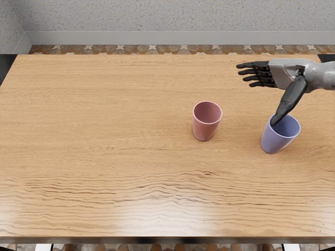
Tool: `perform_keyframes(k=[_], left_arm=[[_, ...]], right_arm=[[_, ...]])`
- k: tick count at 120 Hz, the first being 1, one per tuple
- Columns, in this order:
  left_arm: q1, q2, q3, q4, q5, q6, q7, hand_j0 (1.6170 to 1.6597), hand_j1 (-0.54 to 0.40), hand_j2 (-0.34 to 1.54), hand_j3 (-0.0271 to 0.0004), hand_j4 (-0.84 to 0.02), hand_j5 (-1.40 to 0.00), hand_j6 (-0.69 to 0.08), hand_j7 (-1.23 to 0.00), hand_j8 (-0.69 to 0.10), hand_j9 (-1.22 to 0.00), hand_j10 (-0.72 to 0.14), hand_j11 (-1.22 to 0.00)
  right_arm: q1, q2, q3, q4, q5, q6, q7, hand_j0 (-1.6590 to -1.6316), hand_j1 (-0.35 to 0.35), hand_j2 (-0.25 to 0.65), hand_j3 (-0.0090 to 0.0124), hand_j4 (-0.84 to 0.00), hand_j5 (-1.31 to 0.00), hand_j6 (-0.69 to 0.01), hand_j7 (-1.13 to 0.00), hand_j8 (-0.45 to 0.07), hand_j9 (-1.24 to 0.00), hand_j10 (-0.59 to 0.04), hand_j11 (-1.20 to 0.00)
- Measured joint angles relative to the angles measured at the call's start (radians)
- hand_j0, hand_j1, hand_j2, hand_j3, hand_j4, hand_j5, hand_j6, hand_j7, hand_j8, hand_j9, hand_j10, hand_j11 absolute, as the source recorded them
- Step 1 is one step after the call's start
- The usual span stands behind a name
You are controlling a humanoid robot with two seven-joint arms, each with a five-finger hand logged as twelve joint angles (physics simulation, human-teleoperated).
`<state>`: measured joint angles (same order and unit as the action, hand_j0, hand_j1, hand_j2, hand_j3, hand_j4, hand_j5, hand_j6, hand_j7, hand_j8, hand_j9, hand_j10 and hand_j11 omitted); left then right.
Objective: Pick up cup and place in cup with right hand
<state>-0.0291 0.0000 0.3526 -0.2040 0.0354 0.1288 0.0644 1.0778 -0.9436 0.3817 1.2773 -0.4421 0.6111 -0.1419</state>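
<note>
My right hand reaches in from the right edge, above the table's right part, with its fingers spread and nothing held. Its dark thumb points down toward the blue cup, and the thumb tip overlaps that cup's rim in the picture; whether they touch I cannot tell. The pink cup stands upright on the table, left of the blue one, its opening facing up. Both cups are apart from each other.
The wooden table fills most of the view. Its front edge runs along the bottom, and a grey wall rises behind it.
</note>
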Motion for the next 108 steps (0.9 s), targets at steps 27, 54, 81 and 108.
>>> perform_keyframes(k=[27,54,81,108], left_arm=[[0.0,0.0,0.0,0.0,0.0,0.0,0.0,1.6581,0.349,0.0,-0.0001,0.0,0.0,0.0,0.0,0.0,0.0,0.0,0.0],[0.0,0.0,0.0,0.0,0.0,0.0,0.0,1.6581,0.349,0.0,-0.0001,0.0,0.0,0.0,0.0,0.0,0.0,0.0,0.0],[0.0,0.0,0.0,0.0,0.0,0.0,0.0,1.6581,0.349,0.0,0.0,0.0,0.0,0.0,0.0,0.0,0.0,0.0,0.0],[0.0,0.0,0.0,0.0,0.0,0.0,0.0,1.6581,0.349,0.0,0.0,0.0,0.0,0.0,0.0,0.0,0.0,0.0,0.0]], right_arm=[[0.046,0.073,0.007,0.031,0.003,0.0,-0.013,-1.6581,-0.318,-0.004,0.0,-0.03,-0.04,-0.031,-0.04,-0.031,-0.04,-0.03,-0.04],[0.135,0.221,0.023,0.0,-0.068,0.0,-0.323,-1.6581,-0.317,-0.004,0.0,-0.03,-0.04,-0.031,-0.04,-0.03,-0.04,-0.029,-0.04],[0.197,0.336,0.055,0.1,-0.334,0.0,-0.452,-1.6581,-0.317,-0.005,0.0,-0.03,-0.04,-0.031,-0.04,-0.03,-0.04,-0.029,-0.04],[0.17,0.345,0.016,0.256,-0.531,-0.116,-0.467,-1.6581,-0.317,-0.005,0.0,-0.03,-0.04,-0.031,-0.04,-0.03,-0.04,-0.029,-0.04]])
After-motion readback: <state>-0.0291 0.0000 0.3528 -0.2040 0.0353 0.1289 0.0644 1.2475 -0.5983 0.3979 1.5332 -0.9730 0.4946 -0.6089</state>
